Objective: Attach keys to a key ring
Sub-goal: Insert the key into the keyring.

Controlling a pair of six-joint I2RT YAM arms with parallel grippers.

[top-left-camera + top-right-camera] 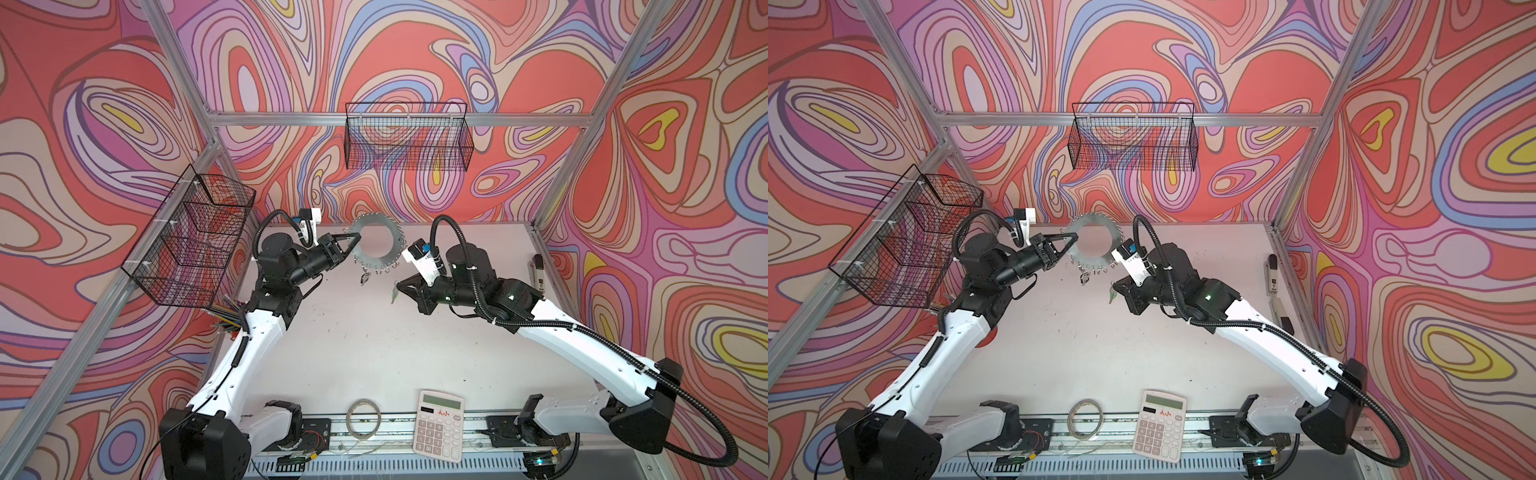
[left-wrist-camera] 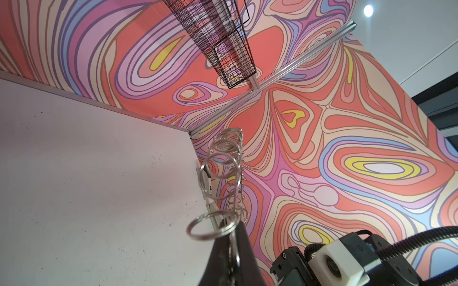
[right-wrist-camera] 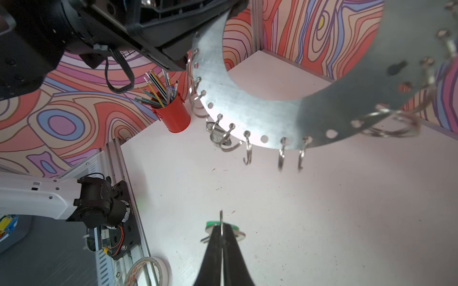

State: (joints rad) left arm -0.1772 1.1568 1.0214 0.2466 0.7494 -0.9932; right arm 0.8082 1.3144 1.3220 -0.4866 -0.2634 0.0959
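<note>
The key ring (image 1: pixel 376 230) (image 1: pixel 1094 229), a flat grey disc with a big centre hole and wire clips round its rim, is held upright above the back of the table. My left gripper (image 1: pixel 356 238) (image 1: pixel 1074 237) (image 2: pixel 233 231) is shut on its left rim. In the left wrist view the disc is edge-on, with a clip (image 2: pixel 209 226) beside the fingertips. My right gripper (image 1: pixel 397 286) (image 1: pixel 1115 286) (image 3: pixel 221 231) is shut on the green-tagged key (image 3: pixel 212 224) (image 1: pixel 393 294), below and right of the disc (image 3: pixel 247 99). Another silver key (image 3: pixel 218 135) (image 1: pixel 365 277) hangs from a lower clip.
A red pencil cup (image 3: pixel 174 116) stands at the table's left edge. A calculator (image 1: pixel 440 424) and a thin tape hoop (image 1: pixel 365 417) lie at the front edge. Wire baskets hang on the left (image 1: pixel 191 237) and back (image 1: pixel 409 137) walls. Small devices (image 1: pixel 538 270) lie at the right edge.
</note>
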